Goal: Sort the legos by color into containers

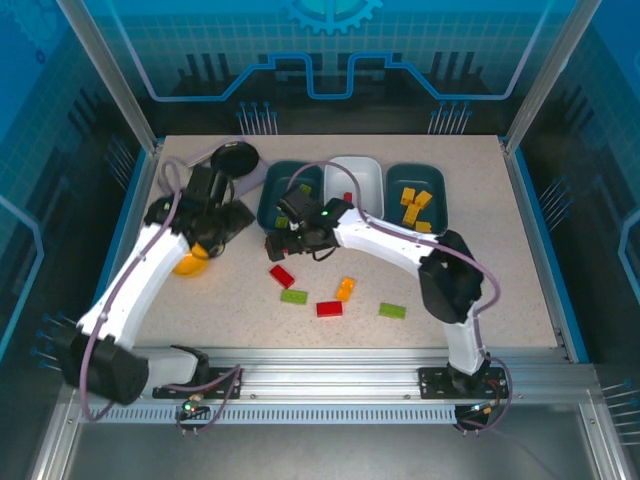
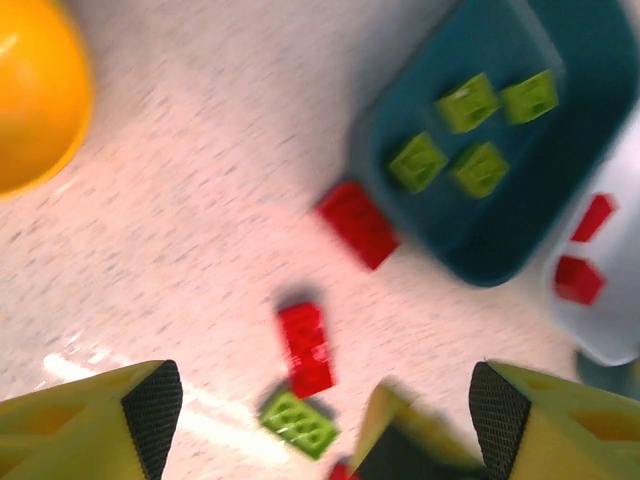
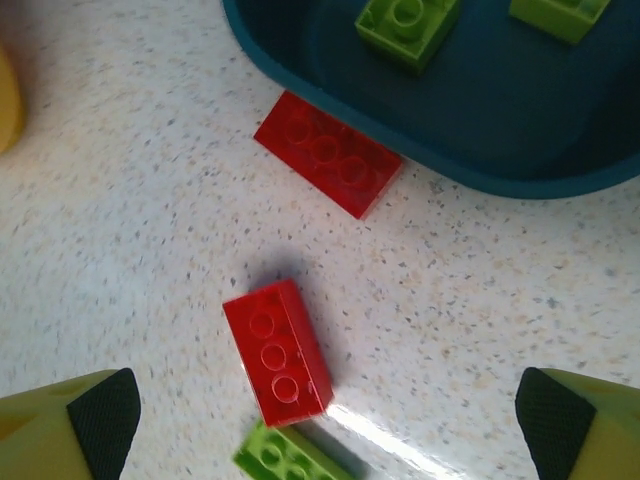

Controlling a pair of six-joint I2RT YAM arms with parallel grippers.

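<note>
Three tubs stand at the back: a left teal tub holding several green bricks, a white tub with red bricks, and a right teal tub with orange-yellow bricks. Loose on the table are a red brick, a green one, another red, an orange one and a green one. My right gripper hangs open above the red brick. A further red brick lies against the teal tub. My left gripper is open and empty, left of the tubs.
A yellow-orange round bowl sits under my left arm. A round black dish is at the back left. My right gripper's finger juts into the left wrist view near the green brick.
</note>
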